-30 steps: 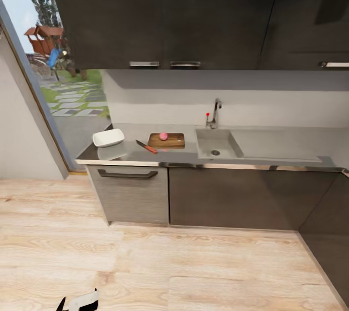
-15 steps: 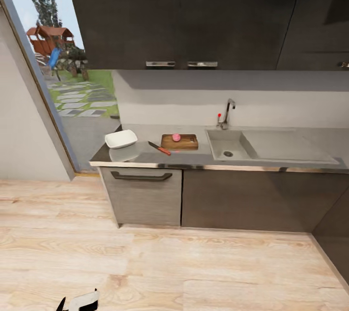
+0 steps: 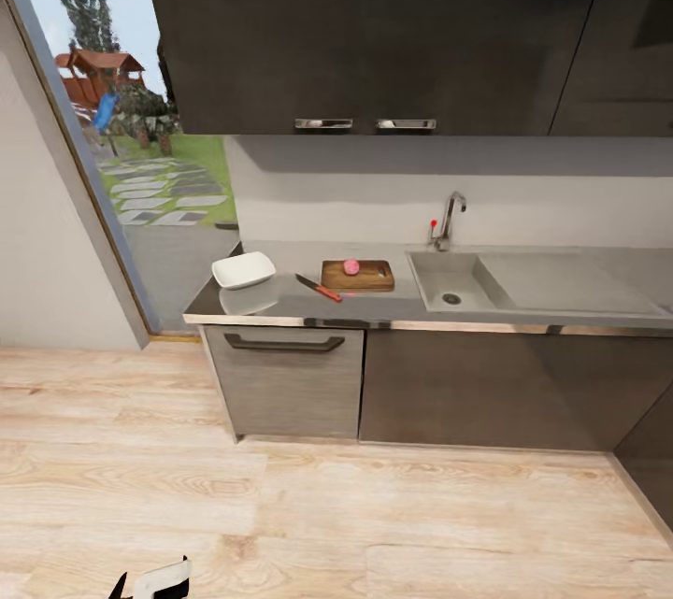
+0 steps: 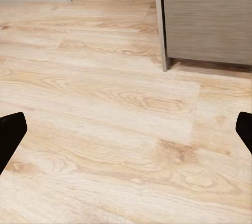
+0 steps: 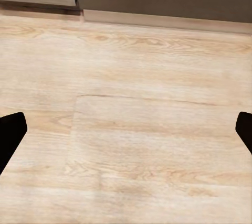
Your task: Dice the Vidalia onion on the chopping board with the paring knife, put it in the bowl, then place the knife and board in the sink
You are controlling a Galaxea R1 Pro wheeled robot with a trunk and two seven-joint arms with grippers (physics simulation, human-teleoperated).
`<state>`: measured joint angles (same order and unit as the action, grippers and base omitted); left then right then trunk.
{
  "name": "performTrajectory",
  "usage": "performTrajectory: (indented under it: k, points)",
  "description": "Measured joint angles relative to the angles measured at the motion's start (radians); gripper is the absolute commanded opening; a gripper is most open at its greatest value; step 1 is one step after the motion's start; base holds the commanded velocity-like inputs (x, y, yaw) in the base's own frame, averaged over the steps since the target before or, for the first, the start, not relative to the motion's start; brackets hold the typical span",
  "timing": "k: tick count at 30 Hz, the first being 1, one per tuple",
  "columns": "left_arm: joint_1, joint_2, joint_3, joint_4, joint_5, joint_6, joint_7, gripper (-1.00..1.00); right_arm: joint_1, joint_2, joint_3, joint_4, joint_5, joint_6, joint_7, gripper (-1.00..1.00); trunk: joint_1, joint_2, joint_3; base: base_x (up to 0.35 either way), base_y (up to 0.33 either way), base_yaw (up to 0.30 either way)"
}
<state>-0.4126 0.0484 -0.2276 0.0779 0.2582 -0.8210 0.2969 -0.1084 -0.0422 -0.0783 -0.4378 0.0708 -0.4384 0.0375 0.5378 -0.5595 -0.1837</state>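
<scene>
Countertop [image 3: 393, 307], head view: bowl [image 3: 243, 270] at the left end; knife [image 3: 319, 288] between bowl and board [image 3: 358, 276]; onion [image 3: 351, 267] resting on the board; sink [image 3: 447, 278] to the right, tap [image 3: 451, 219] behind. Left gripper [image 4: 126, 129]: fingers wide apart over floor [image 4: 105, 103]. Right gripper [image 5: 126, 129]: likewise wide, empty.
</scene>
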Motion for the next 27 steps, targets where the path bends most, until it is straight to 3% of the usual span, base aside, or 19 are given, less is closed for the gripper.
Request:
performTrajectory:
  k: [7,11,15,18,21,27]
  points:
    - [0.000,0.000,0.000,-0.001,0.000,0.000,0.000,1.00,0.000,0.002,-0.001,-0.008,-0.001,0.004,-0.007,1.00,0.000,0.000,0.000,0.000,0.000,0.000]
    - [0.000,0.000,0.000,-0.001,-0.001,0.000,0.000,1.00,-0.001,0.022,-0.005,-0.120,0.000,0.046,-0.096,1.00,0.000,0.000,0.000,0.000,0.000,0.000]
    - [0.000,0.000,0.000,-0.001,-0.001,0.000,0.000,1.00,0.000,0.057,0.003,-0.254,0.001,0.180,-0.198,1.00,0.000,0.000,0.000,0.016,0.048,0.000]
    - [0.000,0.000,0.000,-0.001,-0.001,0.001,0.000,1.00,-0.001,0.079,0.031,-0.402,0.002,0.337,-0.248,1.00,0.000,0.000,0.000,0.094,0.203,0.000]
    - [0.000,0.000,0.000,-0.001,-0.001,0.001,0.000,1.00,-0.001,0.086,0.063,-0.562,0.002,0.465,-0.264,1.00,0.000,0.000,0.000,0.132,0.249,0.000]
    - [0.000,0.000,0.000,-0.001,0.000,0.001,0.000,1.00,-0.001,0.093,0.073,-0.790,0.002,0.661,-0.269,1.00,0.000,0.000,0.000,0.144,0.258,0.000]
